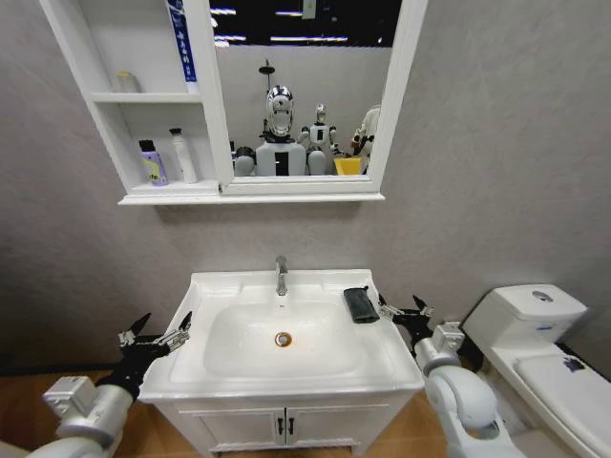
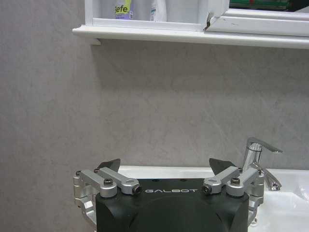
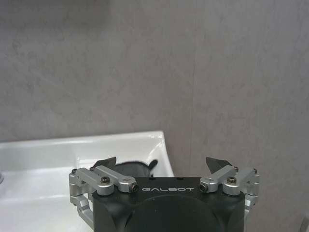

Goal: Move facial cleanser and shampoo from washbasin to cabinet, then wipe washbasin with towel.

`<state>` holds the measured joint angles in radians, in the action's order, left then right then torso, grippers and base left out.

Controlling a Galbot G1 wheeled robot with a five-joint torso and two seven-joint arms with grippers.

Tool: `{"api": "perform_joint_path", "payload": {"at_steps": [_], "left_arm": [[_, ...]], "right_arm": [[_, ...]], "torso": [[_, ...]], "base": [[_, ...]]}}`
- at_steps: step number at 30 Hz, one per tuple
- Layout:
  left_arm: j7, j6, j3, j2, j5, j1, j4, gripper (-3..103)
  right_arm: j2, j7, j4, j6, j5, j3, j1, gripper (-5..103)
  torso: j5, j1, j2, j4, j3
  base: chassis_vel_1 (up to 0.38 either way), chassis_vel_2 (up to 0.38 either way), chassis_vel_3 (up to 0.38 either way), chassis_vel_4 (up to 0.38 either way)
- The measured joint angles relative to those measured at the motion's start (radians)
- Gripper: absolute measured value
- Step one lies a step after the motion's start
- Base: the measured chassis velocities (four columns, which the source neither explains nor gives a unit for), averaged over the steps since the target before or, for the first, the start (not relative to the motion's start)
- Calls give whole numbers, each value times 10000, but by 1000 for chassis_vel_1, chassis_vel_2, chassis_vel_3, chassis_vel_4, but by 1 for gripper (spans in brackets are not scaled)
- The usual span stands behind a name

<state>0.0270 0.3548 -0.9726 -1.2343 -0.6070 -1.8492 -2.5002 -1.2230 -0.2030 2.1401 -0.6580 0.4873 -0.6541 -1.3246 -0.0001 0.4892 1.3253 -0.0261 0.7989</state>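
Just beside the dark towel (image 1: 361, 304) at the washbasin (image 1: 220, 286) rim, long axis front-to-back: right pincer (image 1: 402, 311), spread wide and empty; left pincer (image 1: 158, 337) likewise, farther off.

two bottles (image 1: 153, 163), one towel (image 1: 361, 304), perhaps one jar (image 1: 127, 82)

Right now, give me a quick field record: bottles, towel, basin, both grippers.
bottles: purple-label bottle and white bottle stand on the cabinet lower shelf
towel: folded towel lies on the washbasin back right rim, untouched
basin bowl: bare, tap at the back
left gripper: open, beside the basin's left edge
right gripper: open, just right of the towel
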Motion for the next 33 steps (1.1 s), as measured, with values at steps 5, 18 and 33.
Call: {"api": "perform_joint_path", "payload": {"at_steps": [5,18,33], "left_arm": [[0,-4,0,-1,0,0,0,100],[-2,-8,0,0,0,0,1,100],[-2,-8,0,0,0,0,2,100]], "right_arm": [[826,-262,-832,-853,620,407,992,100],[1287,-303,-2797,-844,638,2215,3070,100],[453,-1106,-2889,-797,572,2675,2745,100]], "torso": [[-1,-3,3,-1,-1],[-2,6,0,0,1],[-3,4,0,-1,1]], "base": [[13,-6,-8,5],[0,0,0,0],[0,0,0,0]]}}
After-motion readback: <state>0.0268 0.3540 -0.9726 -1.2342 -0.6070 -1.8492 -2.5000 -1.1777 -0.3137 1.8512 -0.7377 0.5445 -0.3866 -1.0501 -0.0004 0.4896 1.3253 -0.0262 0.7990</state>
